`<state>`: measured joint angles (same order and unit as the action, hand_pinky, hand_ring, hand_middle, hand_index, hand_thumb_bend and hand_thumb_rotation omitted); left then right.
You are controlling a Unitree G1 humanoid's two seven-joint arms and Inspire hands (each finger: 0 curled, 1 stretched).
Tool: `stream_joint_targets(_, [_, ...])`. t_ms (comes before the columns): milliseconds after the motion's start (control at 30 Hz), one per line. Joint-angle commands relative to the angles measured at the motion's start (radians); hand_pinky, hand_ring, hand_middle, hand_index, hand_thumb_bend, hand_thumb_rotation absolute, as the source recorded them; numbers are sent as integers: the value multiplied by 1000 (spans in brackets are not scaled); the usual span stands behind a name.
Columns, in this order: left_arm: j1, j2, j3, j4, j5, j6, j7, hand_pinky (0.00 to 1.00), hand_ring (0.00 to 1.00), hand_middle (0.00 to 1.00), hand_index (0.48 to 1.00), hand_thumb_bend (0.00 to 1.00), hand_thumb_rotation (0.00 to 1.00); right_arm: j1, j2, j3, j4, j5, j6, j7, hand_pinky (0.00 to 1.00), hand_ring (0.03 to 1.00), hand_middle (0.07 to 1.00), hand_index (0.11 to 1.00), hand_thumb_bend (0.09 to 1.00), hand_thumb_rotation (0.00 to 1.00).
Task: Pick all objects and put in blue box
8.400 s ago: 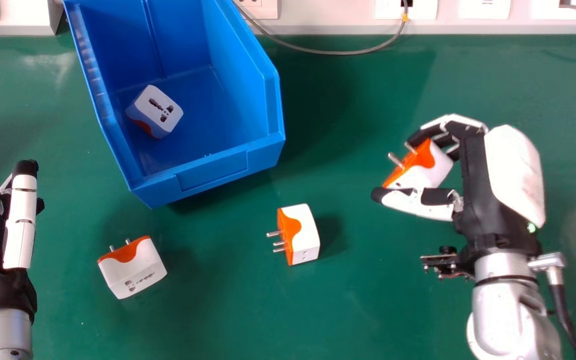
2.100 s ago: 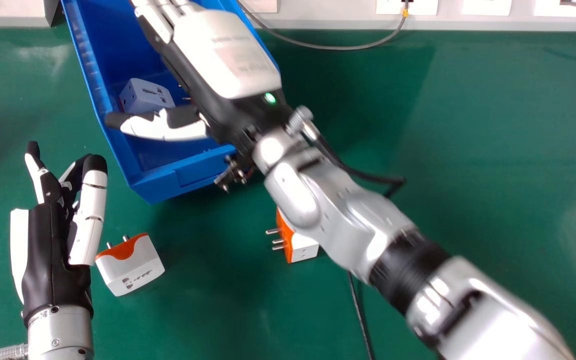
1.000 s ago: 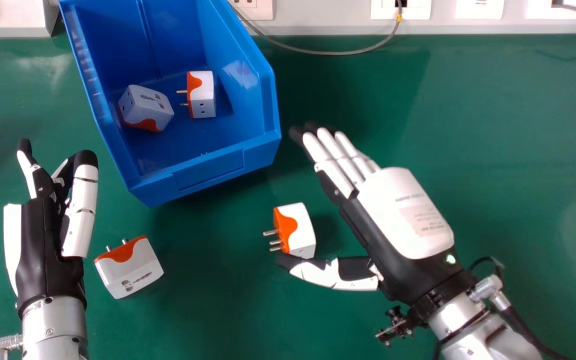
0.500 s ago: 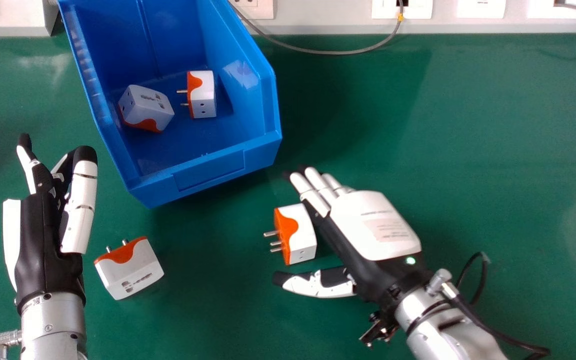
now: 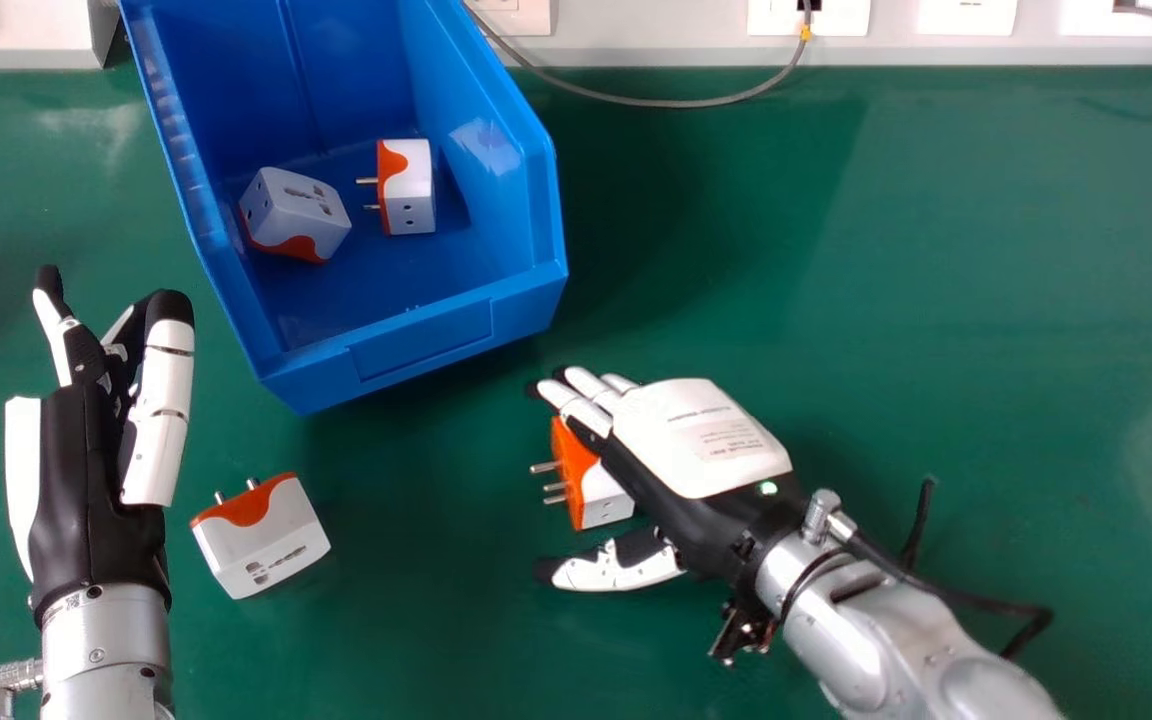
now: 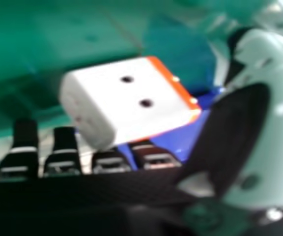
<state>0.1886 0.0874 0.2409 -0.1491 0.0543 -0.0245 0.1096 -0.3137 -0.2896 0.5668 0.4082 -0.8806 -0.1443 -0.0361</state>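
Head view: in front of the blue box, the right hand spreads wide over a plug adapter; thumb and fingers closing unevenly could twist it loose.

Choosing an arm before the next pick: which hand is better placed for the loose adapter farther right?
Right, I'd judge. The right hand is at that adapter, its fingers and thumb on opposite sides. The left hand is farther off, with the other loose adapter in between.
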Motion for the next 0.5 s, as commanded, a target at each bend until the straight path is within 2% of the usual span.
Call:
stream_joint_targets(0, [-1,5,1,-27,-1,-5,1,856,911,876,896,469,827,-50,-18,7,12,0,-21,21,843,926,953,931,399,543])
stream_joint_targets(200, [-1,10,10,-24,-14,-1,-4,857,912,877,897,479,828,-117,-45,5,41,15,-64,60,849,926,952,928,403,539])
stream_joint_targets(367, [4,10,9,-45,-20,19,-6,857,911,877,896,481,827,-152,-64,2,45,18,-83,85,853,930,950,923,405,524])
stream_joint_targets(467, [7,12,12,-55,-24,31,-10,856,911,877,896,482,827,-178,-72,2,56,17,-94,95,853,930,950,921,405,517])
